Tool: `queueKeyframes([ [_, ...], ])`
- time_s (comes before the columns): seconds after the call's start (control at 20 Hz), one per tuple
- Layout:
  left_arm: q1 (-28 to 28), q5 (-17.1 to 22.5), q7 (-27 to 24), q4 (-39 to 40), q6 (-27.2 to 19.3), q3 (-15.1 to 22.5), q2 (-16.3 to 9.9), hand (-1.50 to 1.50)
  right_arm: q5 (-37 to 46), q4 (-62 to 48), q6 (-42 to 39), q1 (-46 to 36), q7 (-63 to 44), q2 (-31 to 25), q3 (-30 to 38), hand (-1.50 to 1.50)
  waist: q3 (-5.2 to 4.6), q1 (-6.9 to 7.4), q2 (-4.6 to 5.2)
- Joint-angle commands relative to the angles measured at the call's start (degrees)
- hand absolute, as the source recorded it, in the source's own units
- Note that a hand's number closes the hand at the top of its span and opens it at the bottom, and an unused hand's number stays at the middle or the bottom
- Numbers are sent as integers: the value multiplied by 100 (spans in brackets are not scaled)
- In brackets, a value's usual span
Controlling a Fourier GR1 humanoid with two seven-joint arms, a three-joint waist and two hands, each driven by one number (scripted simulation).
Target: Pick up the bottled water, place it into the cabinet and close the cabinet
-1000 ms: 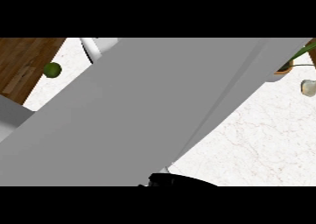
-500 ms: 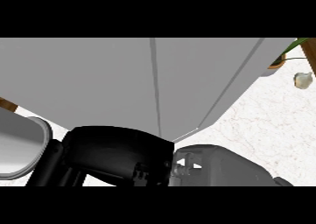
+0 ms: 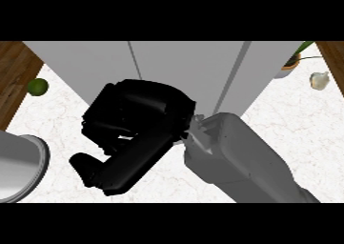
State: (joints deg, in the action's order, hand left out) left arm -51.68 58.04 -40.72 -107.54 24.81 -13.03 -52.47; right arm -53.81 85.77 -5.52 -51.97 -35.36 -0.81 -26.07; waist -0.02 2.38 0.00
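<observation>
Head view: right hand (image 3: 136, 128) covers cabinet (image 3: 174, 66) front; bottle unseen.

Mostly matt stuff here: grey panels, black hand, marble-look counter.

The right hand (image 3: 136, 124) looks like matt black plastic, hardly any shine, on a smooth pale grey forearm (image 3: 234, 159) with a satin finish. Just above its fingers (image 3: 97, 169), the cabinet (image 3: 181, 66) is flat matt grey, smooth, with thin seams. Under the fingers the counter (image 3: 287, 119) reads as white veined stone. Left of them, a smooth grey rounded thing (image 3: 16, 167) with a soft sheen; further up-left, brown wood grain (image 3: 9, 81).
</observation>
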Motion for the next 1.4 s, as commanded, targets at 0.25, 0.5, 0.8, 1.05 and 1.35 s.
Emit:
queueKeyframes([
  [0.25,-43,107,266,47,277,-518,491,-150,196,-1345,-944,110,488,-327,865,150,5,-110,18],
  [0.5,-211,131,456,-14,639,-856,652,-150,820,-1774,-1228,-220,1159,-310,1071,150,5,-87,11],
  [0.8,145,-254,671,-77,432,-592,905,-150,1262,-2404,-1271,-883,1639,-386,1472,150,0,-68,39],
  [1.05,279,-292,630,200,650,-664,1013,-150,1677,-2342,-1068,-925,2188,-365,1586,-150,-6,-81,35],
  [1.35,265,-411,768,-23,524,-588,1127,-150,1754,-2496,-681,-1434,2060,-548,1893,-150,-8,-48,53],
])
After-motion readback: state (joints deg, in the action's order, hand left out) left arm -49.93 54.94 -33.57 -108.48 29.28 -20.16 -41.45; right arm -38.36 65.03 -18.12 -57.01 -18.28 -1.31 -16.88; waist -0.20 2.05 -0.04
